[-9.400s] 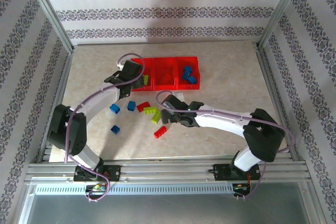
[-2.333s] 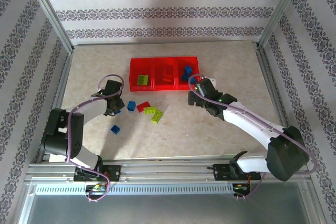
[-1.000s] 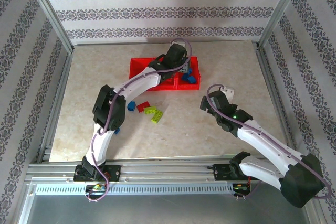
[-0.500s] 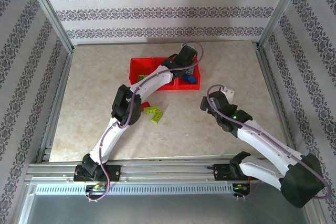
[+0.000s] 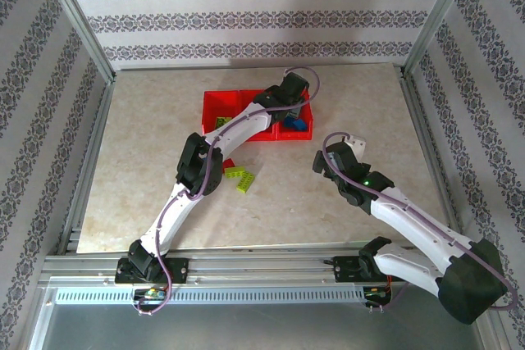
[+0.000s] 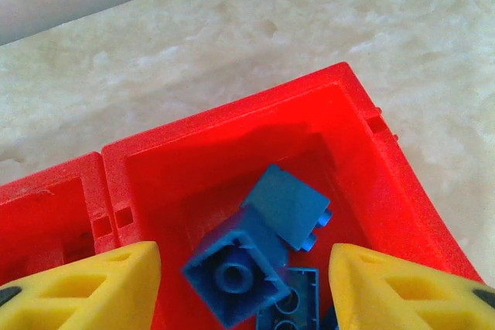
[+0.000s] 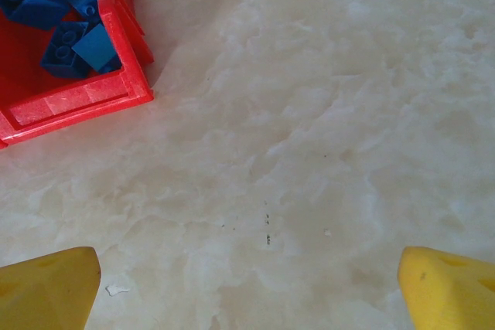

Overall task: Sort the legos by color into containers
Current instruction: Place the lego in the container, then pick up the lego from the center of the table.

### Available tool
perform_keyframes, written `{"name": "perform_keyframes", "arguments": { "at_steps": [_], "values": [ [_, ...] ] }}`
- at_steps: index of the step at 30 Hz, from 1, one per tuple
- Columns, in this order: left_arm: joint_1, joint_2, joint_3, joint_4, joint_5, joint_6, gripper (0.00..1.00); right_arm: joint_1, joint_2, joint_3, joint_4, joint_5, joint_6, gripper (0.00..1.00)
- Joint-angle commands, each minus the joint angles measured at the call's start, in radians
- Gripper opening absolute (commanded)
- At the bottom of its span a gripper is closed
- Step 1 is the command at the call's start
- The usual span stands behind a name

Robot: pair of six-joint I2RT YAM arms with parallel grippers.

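Striped wallpaper is ringing a pale marbled counter (image 5: 148,120), and the left pincer (image 6: 244,268) is hanging over the right bin (image 6: 232,113) of the red tray (image 5: 212,104). Its yellow fingers (image 6: 93,287) are standing apart, wider than the blue brick (image 6: 232,276) lying just below and between them. Neither finger is touching it, so the pincer is open and gripping nothing. That brick is sitting hollow side up, leaning on other blue bricks (image 6: 288,205) just beyond it in the same bin, so by my reading the drop is landing in the right place.

To finish this step well, I would be lifting straight up before swinging away, keeping the fingers spread so that neither tip is catching the brick or the bin wall and tipping the tray. Next pickings are lying well back toward the pincer's base: two green bricks (image 5: 236,172) and a red brick (image 5: 227,164) half hidden beside the arm's elbow. Green is going in the bin at the pincer's far left, where one green piece (image 5: 221,123) is showing.

The right pincer (image 7: 247,287) is gaping wide over bare counter, holding nothing, with the tray's corner up and to its left
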Motion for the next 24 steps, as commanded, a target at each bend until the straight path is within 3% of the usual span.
{"name": "perform_keyframes", "arguments": {
  "at_steps": [1,12,17,20,24],
  "values": [
    [-0.007,-0.029,0.037,-0.038,-0.013,0.001,0.62,-0.013,0.006,0.002,0.006,0.005,0.0,0.98],
    [-0.007,-0.215,-0.078,-0.023,0.029,-0.072,0.78,-0.013,0.024,0.006,0.019,-0.011,-0.013,0.98],
    [-0.007,-0.411,-0.358,0.137,0.023,-0.106,0.88,-0.013,0.04,0.013,0.037,-0.025,-0.019,0.98],
    [-0.006,-0.54,-0.549,0.249,-0.009,-0.127,1.0,-0.012,0.053,0.022,0.047,-0.035,-0.026,0.98],
    [0.001,-0.692,-0.758,0.338,-0.065,-0.154,1.0,-0.009,0.074,0.039,0.058,-0.051,-0.036,0.98]
  ]
}}
